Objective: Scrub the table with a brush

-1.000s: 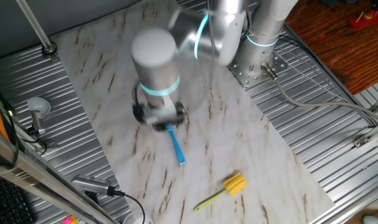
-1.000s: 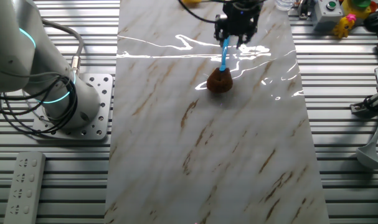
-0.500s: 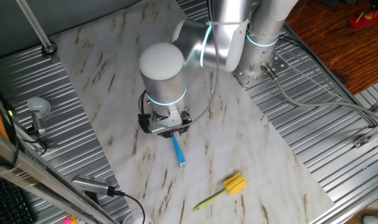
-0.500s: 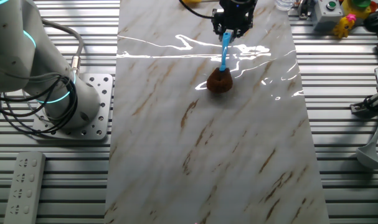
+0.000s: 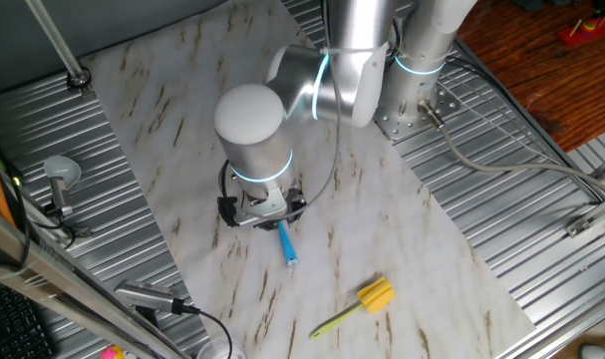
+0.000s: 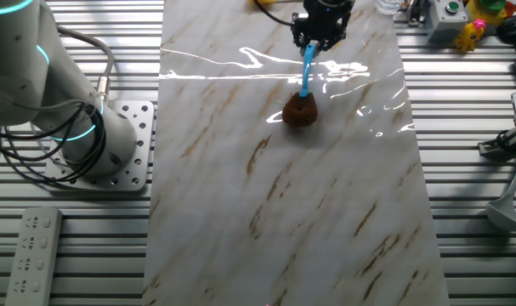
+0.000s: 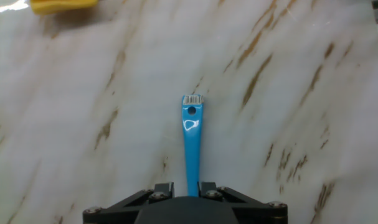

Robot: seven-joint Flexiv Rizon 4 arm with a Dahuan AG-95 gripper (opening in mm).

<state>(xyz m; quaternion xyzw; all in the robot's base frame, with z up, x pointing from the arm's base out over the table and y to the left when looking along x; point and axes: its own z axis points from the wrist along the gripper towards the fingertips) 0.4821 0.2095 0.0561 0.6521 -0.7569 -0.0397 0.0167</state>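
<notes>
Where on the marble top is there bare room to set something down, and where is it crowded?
The table is bare over the wide stretch between the brush head and the near edge in the other fixed view, beside the arm's base. It is crowded at the far end, where the gripper closes in over the blue handle and the yellow brush lies close by.
</notes>
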